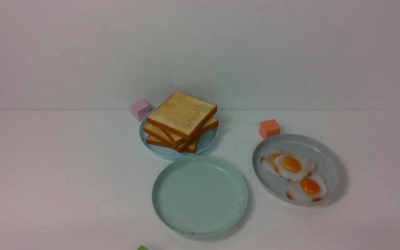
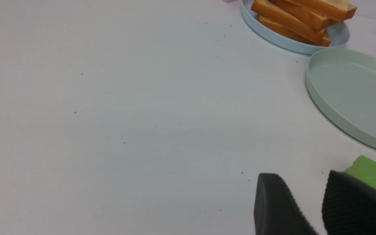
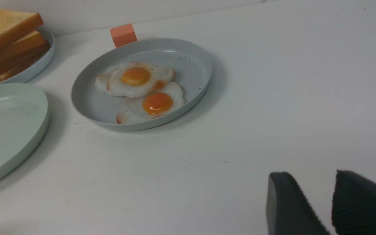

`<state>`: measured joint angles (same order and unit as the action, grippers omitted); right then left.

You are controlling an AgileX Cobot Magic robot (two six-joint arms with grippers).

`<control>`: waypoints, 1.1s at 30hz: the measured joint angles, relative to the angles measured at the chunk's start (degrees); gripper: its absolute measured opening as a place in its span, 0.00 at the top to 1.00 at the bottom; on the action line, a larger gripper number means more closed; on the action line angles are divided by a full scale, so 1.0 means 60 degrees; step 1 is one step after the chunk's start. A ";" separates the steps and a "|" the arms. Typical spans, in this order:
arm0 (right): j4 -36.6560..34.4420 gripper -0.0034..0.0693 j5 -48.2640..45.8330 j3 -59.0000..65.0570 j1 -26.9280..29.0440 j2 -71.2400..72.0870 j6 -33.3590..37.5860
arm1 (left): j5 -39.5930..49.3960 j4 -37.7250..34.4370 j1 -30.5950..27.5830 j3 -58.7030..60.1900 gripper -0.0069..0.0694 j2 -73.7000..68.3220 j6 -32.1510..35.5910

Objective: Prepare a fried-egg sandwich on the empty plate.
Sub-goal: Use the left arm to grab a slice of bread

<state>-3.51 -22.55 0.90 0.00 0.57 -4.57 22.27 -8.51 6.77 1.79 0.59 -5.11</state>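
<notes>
The mint-green plate point(image 1: 200, 196) lies front and centre with nothing on it; it also shows as the plate point(image 2: 354, 94) and the plate point(image 3: 5, 130) in the wrist views. No fried-egg sandwich shows in any view. Behind the plate, a pile of toast slices point(image 1: 182, 119) rests on a light-blue plate point(image 1: 207, 144). To the right, fried eggs point(image 1: 292, 165) overlap on a grey plate point(image 1: 325, 156). My left gripper point(image 2: 300, 178) is open over bare table, left of the plate. My right gripper point(image 3: 310, 174) is open over bare table, right of the eggs point(image 3: 142, 88). Neither arm shows in the front view.
A pink cube point(image 1: 140, 109) stands behind the toast plate's left side. An orange cube point(image 1: 269, 128) stands behind the grey plate. A green block point(image 2: 375, 176) lies just beyond my left gripper's far finger, near the table's front edge point(image 1: 142, 248). A pale wall closes the back.
</notes>
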 joint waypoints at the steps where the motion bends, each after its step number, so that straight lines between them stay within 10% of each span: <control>1: 0.0000 0.62 0.0000 0.0000 0.0000 0.0000 0.0000 | 0.0000 0.0000 0.0000 0.0000 0.60 0.0000 0.0000; 23: 0.0000 0.62 0.0000 0.0000 0.0000 0.0000 0.0000 | -0.0202 -0.0047 0.0000 0.0000 0.60 0.0000 -0.0014; 33: 0.0000 0.62 0.0000 0.0000 0.0000 0.0000 0.0000 | -0.3196 -0.4402 0.0000 0.0000 0.60 0.0000 -0.1644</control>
<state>-3.51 -22.55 0.90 0.00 0.57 -4.57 3.10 -34.92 6.77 1.79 0.59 -14.97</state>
